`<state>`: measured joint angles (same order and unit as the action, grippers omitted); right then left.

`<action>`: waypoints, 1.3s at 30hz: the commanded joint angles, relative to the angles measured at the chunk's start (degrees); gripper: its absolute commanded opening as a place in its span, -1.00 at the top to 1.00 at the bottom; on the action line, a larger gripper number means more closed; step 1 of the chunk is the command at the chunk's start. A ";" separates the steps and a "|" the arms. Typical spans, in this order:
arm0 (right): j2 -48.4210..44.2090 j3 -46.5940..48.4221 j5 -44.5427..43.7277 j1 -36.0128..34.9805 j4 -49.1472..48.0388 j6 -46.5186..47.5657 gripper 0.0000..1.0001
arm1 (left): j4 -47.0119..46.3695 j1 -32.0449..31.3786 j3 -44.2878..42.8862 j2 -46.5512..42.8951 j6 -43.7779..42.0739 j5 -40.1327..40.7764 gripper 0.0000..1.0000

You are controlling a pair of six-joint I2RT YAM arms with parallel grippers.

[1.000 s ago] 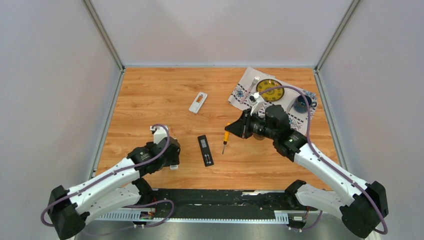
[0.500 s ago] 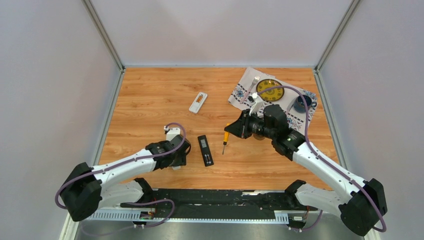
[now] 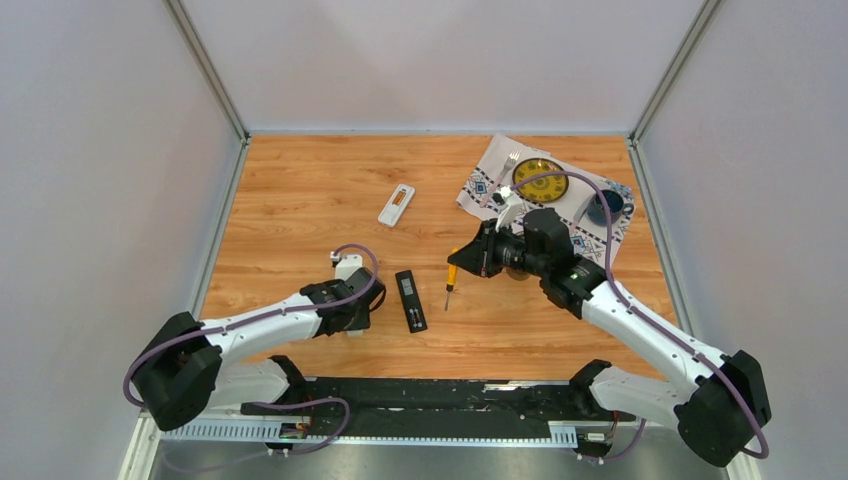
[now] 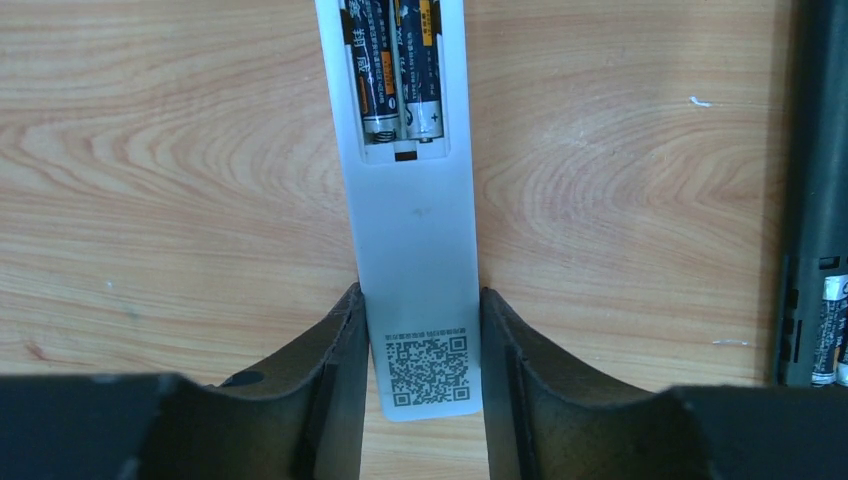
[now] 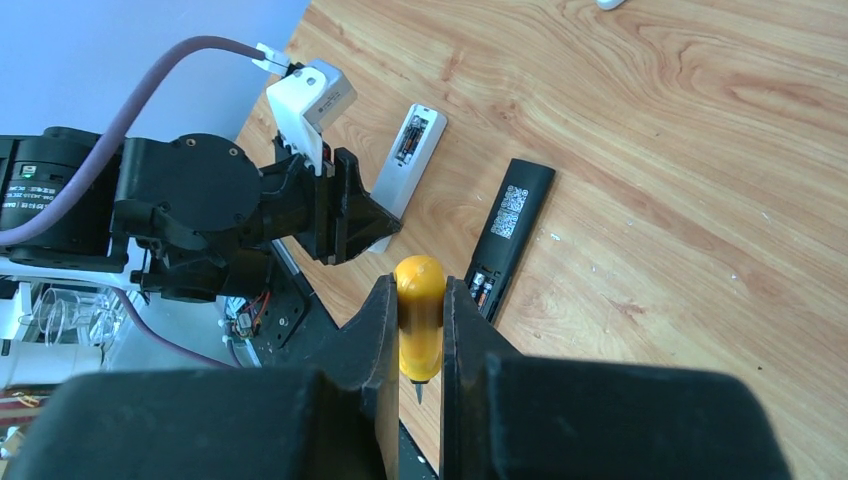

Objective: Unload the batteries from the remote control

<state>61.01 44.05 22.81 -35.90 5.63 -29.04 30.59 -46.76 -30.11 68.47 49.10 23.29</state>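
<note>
Remote control (image 4: pixel 410 220) in left hand's (image 4: pixel 420 298) grip

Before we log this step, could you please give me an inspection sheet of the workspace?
Surface: wooden table, no damage seen.
Job's things: white remote, compartment open, two batteries inside; black remote, also holding cells.
Clutter: white remote-shaped item farther back; patterned cloth with yellow plate and fork.
Hands: left hand fingers against both sides of the white remote's end; right hand shut on yellow-handled screwdriver.
Cables: purple cable looped above each wrist.
Surroundings: grey walls, metal frame posts.
</note>
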 commanded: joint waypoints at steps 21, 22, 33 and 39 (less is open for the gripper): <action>-10.46 1.47 -4.69 1.53 0.52 1.26 1.00 | -3.50 0.36 -0.83 -29.54 -13.15 -10.45 1.00; -11.26 1.47 -6.09 1.53 1.13 1.44 1.00 | -5.87 0.27 -1.18 -28.49 -13.59 -11.33 1.00; -18.38 0.16 -11.56 1.97 3.69 3.02 1.00 | -12.92 -7.45 -21.88 7.62 -18.42 -17.05 1.00; -18.56 0.51 -11.21 2.15 4.39 3.63 1.00 | -12.14 -13.34 -36.32 25.99 -19.57 -18.89 1.00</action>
<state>43.09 44.03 12.64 -34.04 10.35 -26.85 20.29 -56.75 -58.08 86.85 31.73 6.44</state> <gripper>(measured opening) 0.118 0.465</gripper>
